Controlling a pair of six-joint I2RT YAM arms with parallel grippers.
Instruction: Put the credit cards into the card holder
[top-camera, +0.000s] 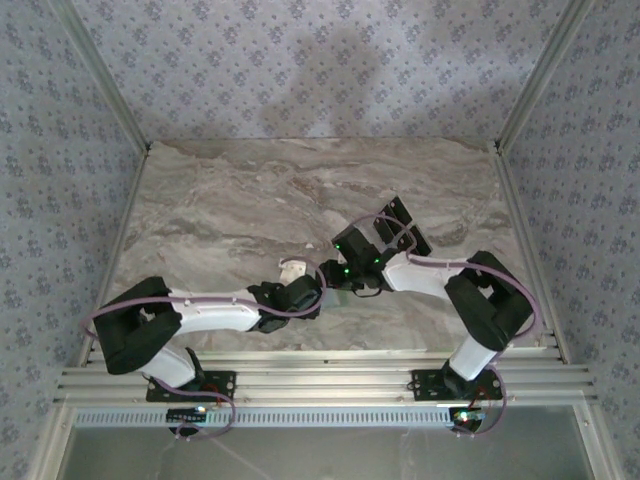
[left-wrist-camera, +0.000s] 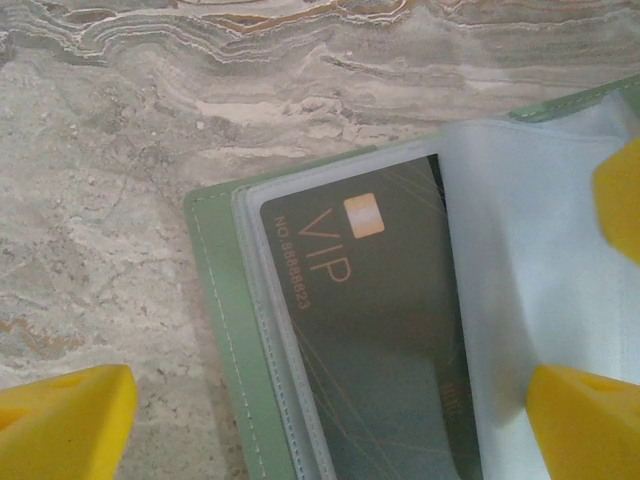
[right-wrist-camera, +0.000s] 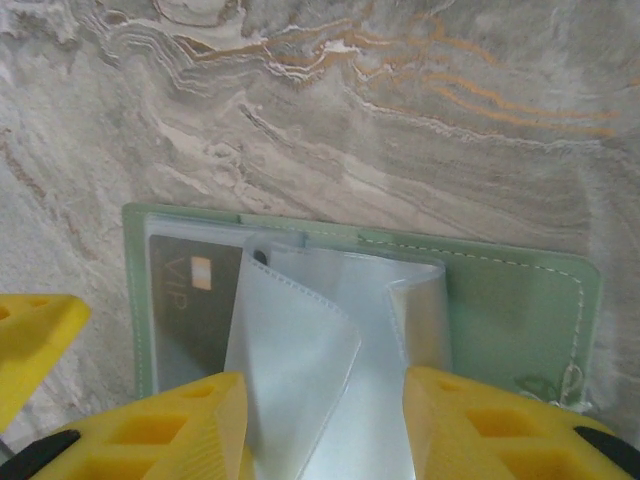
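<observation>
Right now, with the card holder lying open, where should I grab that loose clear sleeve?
Pinch the clear sleeve at its free edge, coming from the near side, where the right gripper stands over it. That edge curls up off the card holder.

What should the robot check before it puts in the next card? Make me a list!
1. The card holder lies open on the table: ok.
2. A VIP card is tucked inside a sleeve: ok.
3. The clear sleeves stand up between the fingers of the right gripper, but whether they are held tight: cannot tell.
4. The left gripper is wide open and empty, ready to fetch a card: ok.
5. The spare cards lie on the table past the right arm: ok.
6. An empty pocket is gaping for the next card: cannot tell.
</observation>
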